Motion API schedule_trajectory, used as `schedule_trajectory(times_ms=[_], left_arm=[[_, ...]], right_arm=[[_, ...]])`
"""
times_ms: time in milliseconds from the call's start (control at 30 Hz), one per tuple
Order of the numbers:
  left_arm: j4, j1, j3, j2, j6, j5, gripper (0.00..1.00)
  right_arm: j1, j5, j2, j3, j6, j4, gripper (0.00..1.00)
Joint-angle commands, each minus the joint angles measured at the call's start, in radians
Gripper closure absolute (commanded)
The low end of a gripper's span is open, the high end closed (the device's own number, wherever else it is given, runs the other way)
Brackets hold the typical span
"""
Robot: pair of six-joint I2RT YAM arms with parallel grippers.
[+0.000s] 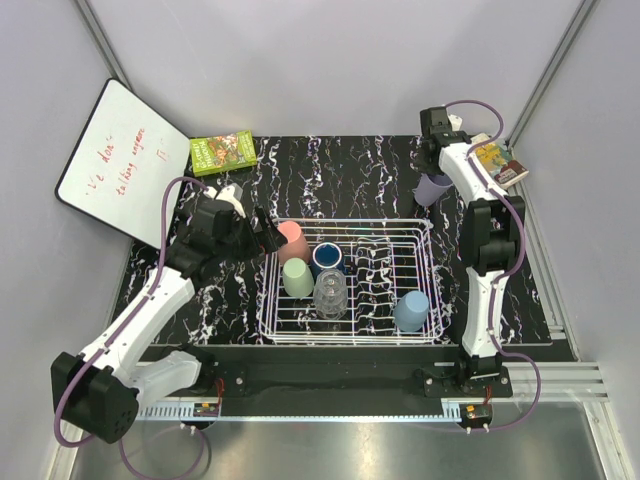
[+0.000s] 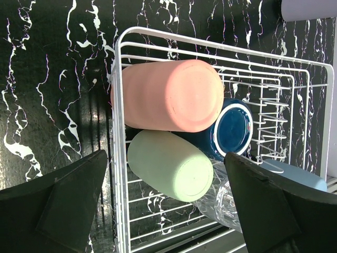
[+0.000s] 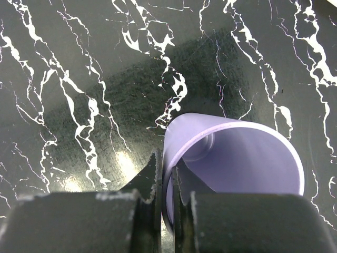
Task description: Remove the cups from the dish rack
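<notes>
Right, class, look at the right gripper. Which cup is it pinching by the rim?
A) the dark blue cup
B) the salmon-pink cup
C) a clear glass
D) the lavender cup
D: in the right wrist view the right gripper is closed on the wall of the lavender cup, and the top view shows that cup outside the dish rack.

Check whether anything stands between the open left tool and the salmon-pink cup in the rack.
Nothing visible does. The left tool, jaws open, hangs at the left end of the dish rack with the salmon-pink cup directly ahead. The pale green cup lies close beside it, which may crowd one finger.
</notes>
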Motion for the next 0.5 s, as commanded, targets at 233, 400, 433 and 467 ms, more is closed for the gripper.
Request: schedule_trajectory(times_ms=[233,400,433,467], left_arm=[[0.033,0.003,-0.001,0.000,0.010,-0.010,0.01],[0.031,0.003,0.005,0.011,0.002,0.006,0.01],[0.031,0.003,0.003,0.011,0.002,0.007,0.01],[0.031,0.003,0.003,0.010,0.001,0.010,0.01]], right_arm=[[-0.002,0.112,-0.004,0.008,0.045,-0.111,1.00],[-0.003,0.118,-0.053,-0.002,0.065,-0.163,1.00],[-0.002,0.121,-0.059,-0.009,0.069,-0.168,1.00],[-0.002,0.123,-0.072,-0.014,0.071,-0.176,1.00]])
